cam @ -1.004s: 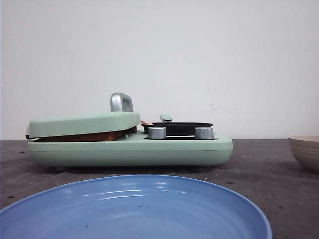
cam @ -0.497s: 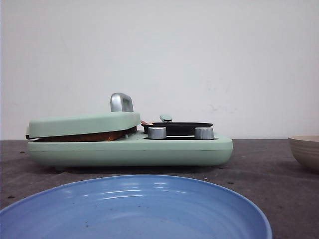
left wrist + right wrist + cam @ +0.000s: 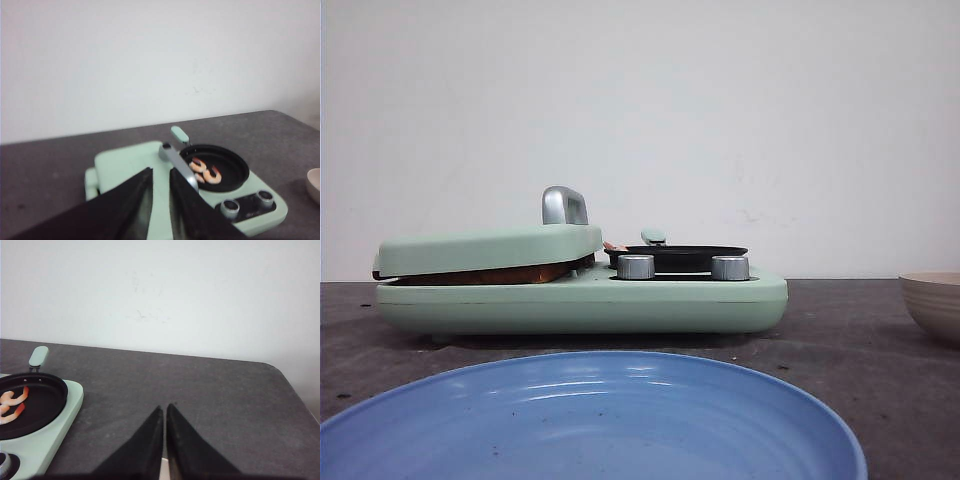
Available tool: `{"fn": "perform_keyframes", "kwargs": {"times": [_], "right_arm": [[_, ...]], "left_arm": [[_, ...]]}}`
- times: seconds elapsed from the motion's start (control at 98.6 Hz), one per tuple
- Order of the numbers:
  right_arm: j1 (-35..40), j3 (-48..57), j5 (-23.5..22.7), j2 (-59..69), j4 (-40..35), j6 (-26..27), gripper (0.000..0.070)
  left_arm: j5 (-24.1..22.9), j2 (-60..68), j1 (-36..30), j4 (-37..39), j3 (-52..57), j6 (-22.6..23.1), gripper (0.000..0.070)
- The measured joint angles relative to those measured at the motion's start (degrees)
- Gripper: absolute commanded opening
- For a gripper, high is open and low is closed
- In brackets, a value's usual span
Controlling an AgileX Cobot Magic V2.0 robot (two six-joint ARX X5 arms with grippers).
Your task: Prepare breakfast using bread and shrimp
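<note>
We see the bread (image 3: 485, 274) left of centre in the front view, pressed under the mint lid (image 3: 490, 248) of the breakfast maker (image 3: 580, 300). Shrimp (image 3: 205, 171) lie in its black pan (image 3: 227, 170), centre-right. Beige bowl (image 3: 932, 300) at far right edge, blue plate (image 3: 590, 420) along the bottom. Left gripper (image 3: 160, 182) fingers slightly apart, holding nothing; right gripper (image 3: 164, 417) fingers together, holding nothing.

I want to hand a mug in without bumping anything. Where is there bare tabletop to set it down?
The widest bare patch of table lies right of the green breakfast maker, running behind the beige bowl. A narrower strip sits between the maker, the blue plate and the bowl. It is crowded on the maker itself: closed lid, black pan holding shrimp.
</note>
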Motion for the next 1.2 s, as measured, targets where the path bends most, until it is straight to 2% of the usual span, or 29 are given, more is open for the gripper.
{"fn": "perform_keyframes", "kwargs": {"times": [0.172,0.365,0.639,0.943,1.197], "right_arm": [[0.0,0.0,0.0,0.0,0.0,0.0,0.0000],[0.0,0.0,0.0,0.0,0.0,0.0,0.0000],[0.0,0.0,0.0,0.0,0.0,0.0,0.0000],[0.0,0.0,0.0,0.0,0.0,0.0,0.0000],[0.0,0.0,0.0,0.0,0.0,0.0,0.0000]], "left_arm": [[0.4,-7.5,5.2,9.9,-15.9,-3.2,0.0004],[0.4,-14.4,10.9,12.9,-26.2,-4.9,0.0004],[0.4,-16.7,16.9,12.8,-31.2,-2.1,0.0004],[0.4,-19.8,17.6,12.2,-34.7,-2.0,0.0004],[0.4,-19.8,17.6,6.9,-34.7,-0.7,0.0004]]}}
